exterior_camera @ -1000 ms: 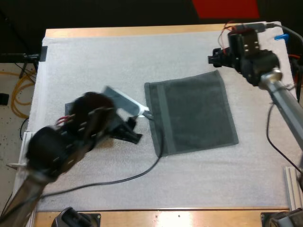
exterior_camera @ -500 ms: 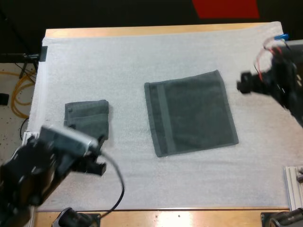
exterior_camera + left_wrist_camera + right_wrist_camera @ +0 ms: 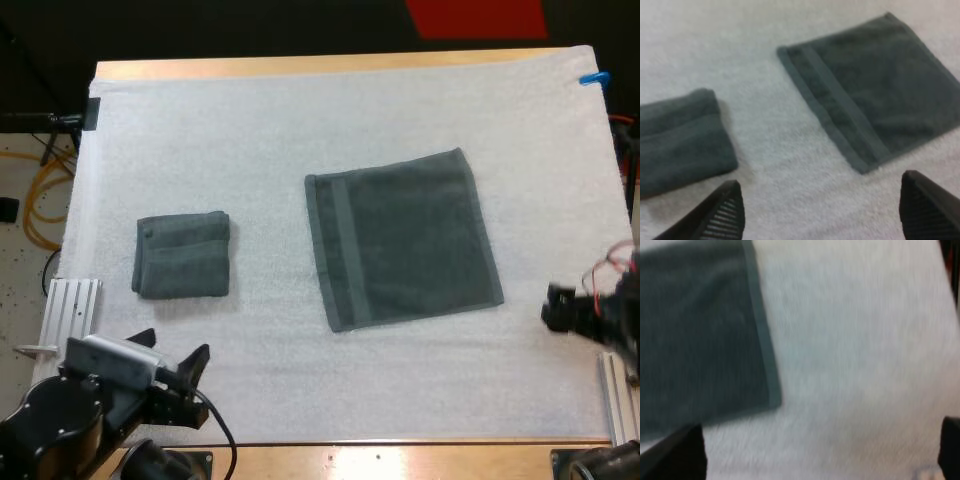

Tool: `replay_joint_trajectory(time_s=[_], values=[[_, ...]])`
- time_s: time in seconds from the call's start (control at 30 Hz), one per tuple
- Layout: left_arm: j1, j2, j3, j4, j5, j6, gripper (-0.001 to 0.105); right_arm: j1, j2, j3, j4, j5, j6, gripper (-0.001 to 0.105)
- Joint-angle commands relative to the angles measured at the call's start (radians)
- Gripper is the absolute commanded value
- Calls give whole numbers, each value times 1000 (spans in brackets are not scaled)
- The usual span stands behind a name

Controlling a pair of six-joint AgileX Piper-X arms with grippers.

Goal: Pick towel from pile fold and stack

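A dark grey-green towel (image 3: 400, 235) lies spread flat on the white mat, a little right of centre. A smaller folded towel (image 3: 182, 255) rests to its left. My left gripper (image 3: 170, 350) is open near the mat's front left, short of the folded towel and holding nothing. In the left wrist view its fingers (image 3: 722, 212) stand wide apart, with the folded towel (image 3: 680, 145) and the flat towel (image 3: 875, 90) ahead. My right gripper (image 3: 560, 308) hangs at the mat's right edge, off the flat towel's near right corner. It is open (image 3: 815, 455) beside the towel's edge (image 3: 695, 335).
A metal rail (image 3: 70, 300) lies along the mat's left side and another (image 3: 620, 400) at the right front. The wooden table edge (image 3: 380, 460) runs along the front. Bare mat (image 3: 300, 130) stretches behind both towels.
Both arms have pulled back toward the near edge. The left one left the flat towel's side and uncovered the folded towel. The right one came from the far right corner.
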Motion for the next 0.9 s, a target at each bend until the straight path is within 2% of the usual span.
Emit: replay_joint_trajectory(time_s=[0.0,0.1,0.23,0.33,0.47,0.57,0.87], values=[[-1,-3,12,-12,20,-12,64,-1,-16,36,5,-14,32,90],[-1,-3,43,-24,56,-12,64,-1,-16,107,-15,-16,78,90],[-1,-1,85,-49,107,-12,64,-1,55,174,-72,-117,147,90],[-1,-1,110,-70,142,-12,64,-1,133,197,-143,-158,166,90],[-1,-1,120,-71,150,-13,64,-12,236,198,-245,-228,166,90],[-1,-1,120,-71,160,-32,64,-75,338,198,-316,-313,166,90],[-1,-1,120,-74,156,-67,64,-327,596,198,-460,-672,158,90]])
